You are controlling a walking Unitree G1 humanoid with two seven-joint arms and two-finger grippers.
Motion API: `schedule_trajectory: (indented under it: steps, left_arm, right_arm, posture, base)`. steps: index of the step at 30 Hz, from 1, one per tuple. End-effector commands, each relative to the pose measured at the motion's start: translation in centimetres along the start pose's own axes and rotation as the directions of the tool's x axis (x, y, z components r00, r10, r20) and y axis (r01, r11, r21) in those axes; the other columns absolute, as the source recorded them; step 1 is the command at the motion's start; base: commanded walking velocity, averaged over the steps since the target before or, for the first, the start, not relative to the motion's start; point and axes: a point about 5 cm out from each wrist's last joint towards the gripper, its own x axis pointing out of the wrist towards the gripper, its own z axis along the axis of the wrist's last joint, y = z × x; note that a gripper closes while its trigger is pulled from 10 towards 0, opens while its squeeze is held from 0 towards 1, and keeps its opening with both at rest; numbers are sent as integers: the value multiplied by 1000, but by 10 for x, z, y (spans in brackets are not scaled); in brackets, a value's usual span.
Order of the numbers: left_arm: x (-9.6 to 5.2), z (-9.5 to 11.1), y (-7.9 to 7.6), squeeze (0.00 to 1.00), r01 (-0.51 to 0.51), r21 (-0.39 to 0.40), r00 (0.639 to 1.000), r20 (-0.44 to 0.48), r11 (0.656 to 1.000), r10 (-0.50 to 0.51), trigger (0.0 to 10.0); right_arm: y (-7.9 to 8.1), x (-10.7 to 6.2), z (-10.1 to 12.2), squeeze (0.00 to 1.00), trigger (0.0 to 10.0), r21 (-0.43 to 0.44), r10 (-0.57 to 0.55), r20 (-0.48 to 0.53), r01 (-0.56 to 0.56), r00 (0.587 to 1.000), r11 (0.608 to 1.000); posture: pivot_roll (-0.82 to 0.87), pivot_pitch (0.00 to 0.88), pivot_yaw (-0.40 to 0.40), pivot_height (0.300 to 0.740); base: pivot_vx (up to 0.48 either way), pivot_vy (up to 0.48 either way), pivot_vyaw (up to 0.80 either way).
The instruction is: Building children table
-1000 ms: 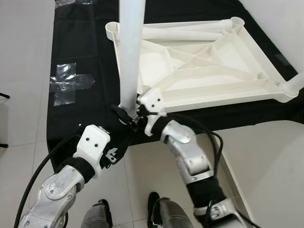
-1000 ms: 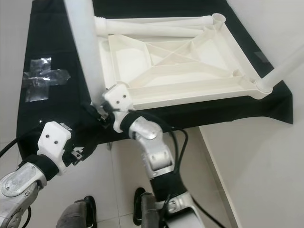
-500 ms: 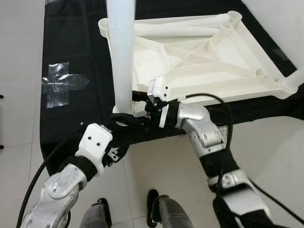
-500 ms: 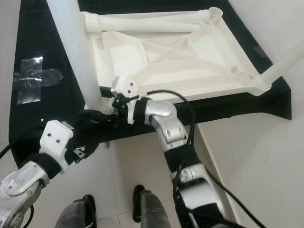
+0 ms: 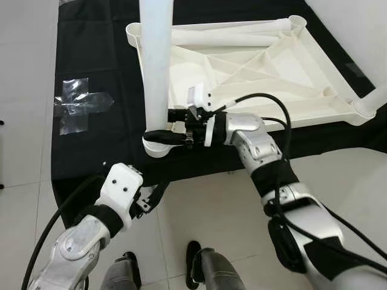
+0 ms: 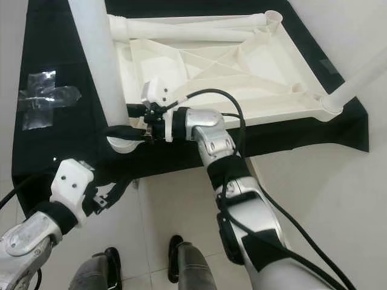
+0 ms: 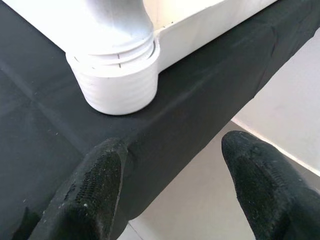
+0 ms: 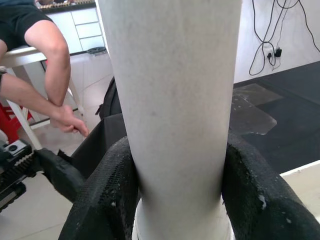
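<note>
The upturned white tabletop (image 5: 260, 78) lies on a black cloth (image 5: 103, 54), and one white leg (image 5: 155, 66) stands upright in its near-left corner socket (image 5: 158, 145). The right gripper (image 5: 164, 136) clamps that leg low down, just above the socket. The left gripper (image 7: 170, 190) hangs nearer, off the cloth's near edge, its fingers (image 7: 95, 187) spread apart and touching nothing

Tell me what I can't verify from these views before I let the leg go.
- Table leg: top cut off by the eye views' upper edge.
- Thread seating inside the corner socket: hidden by the socket wall.
- Far-right leg: cut off by the right edge.
</note>
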Motion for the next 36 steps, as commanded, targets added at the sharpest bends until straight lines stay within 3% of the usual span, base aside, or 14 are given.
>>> schedule_trajectory:
  steps: [1,6,8,10,14,15,20,21,22,24,25,29,31,36]
  left_arm:
    - [-6,-2,-1,0,-1,12,1000,-26,1000,2,10000]
    - [-10,-3,1,0,-16,10,999,-36,1000,16,10000]
    - [-11,-4,3,0,-17,8,999,-40,1000,17,10000]
    - [-11,-3,3,0,-16,3,999,-37,1000,16,10000]
    - [-10,-5,3,0,-8,-6,999,-38,1000,8,10000]
    - [-4,-6,-1,0,11,-22,1000,-29,1000,-12,10000]
    - [0,-5,-4,0,22,-31,1000,-19,999,-23,10000]
    - [1,-5,-4,0,21,-29,1000,-15,999,-21,10000]
    - [0,-4,-2,0,12,-22,1000,-14,1000,-12,10000]
    - [0,-4,0,0,5,-15,1000,-13,1000,-5,10000]
    - [0,-3,2,0,1,-11,1000,-10,1000,-1,10000]
    - [0,-1,2,0,1,-8,1000,-6,1000,-1,10000]
    - [-1,4,5,0,-30,4,999,24,1000,30,10000]
    - [-4,13,12,0,-85,7,995,61,996,85,10000]
  right_arm:
    - [2,5,6,0,0,-17,27,58,-26,998,1000]
    - [7,-9,-25,0,0,-27,-246,-80,245,966,969]
    - [16,-35,-60,0,0,-119,-823,-224,824,522,554]
    - [44,-43,-72,0,0,-100,-836,-275,851,475,516]
    - [66,-41,-75,0,0,-120,-812,-292,822,506,556]
    - [69,-38,-70,0,0,-149,-765,-257,758,590,635]
    - [56,-37,-66,0,0,-183,-768,-236,749,595,637]
    - [56,-33,-67,0,1961,-170,-751,-238,735,616,657]
    - [58,-27,-67,0,10000,-136,-721,-235,712,652,689]
    - [58,-22,-66,43,10000,-133,-684,-227,674,693,727]
    - [60,-16,-62,1000,10000,-103,-666,-208,661,716,743]
    - [55,-6,-42,1000,10000,-61,-581,-88,578,809,814]
    - [40,-6,-19,0,10000,-46,-416,13,416,909,908]
    - [17,-11,0,0,10000,-115,-273,49,277,961,954]
  posture:
    - [193,315,-152,740]
    - [164,331,-163,740]
    - [149,334,-162,740]
    - [148,345,-144,740]
    - [109,333,-112,740]
    - [108,303,-122,740]
    - [111,302,-125,740]
    - [116,295,-136,740]
    - [125,291,-133,740]
    - [125,291,-133,740]
    - [125,296,-134,740]
    - [125,302,-133,740]
    - [140,324,-138,740]
    - [161,343,-139,740]
  base:
    - [0,0,0]
    - [0,0,0]
    - [0,0,0]
    - [0,0,0]
    - [0,0,0]
    - [0,0,0]
    - [0,0,0]
    - [0,0,0]
    - [0,0,0]
    - [0,0,0]
    - [0,0,0]
    - [0,0,0]
    - [0,0,0]
    - [0,0,0]
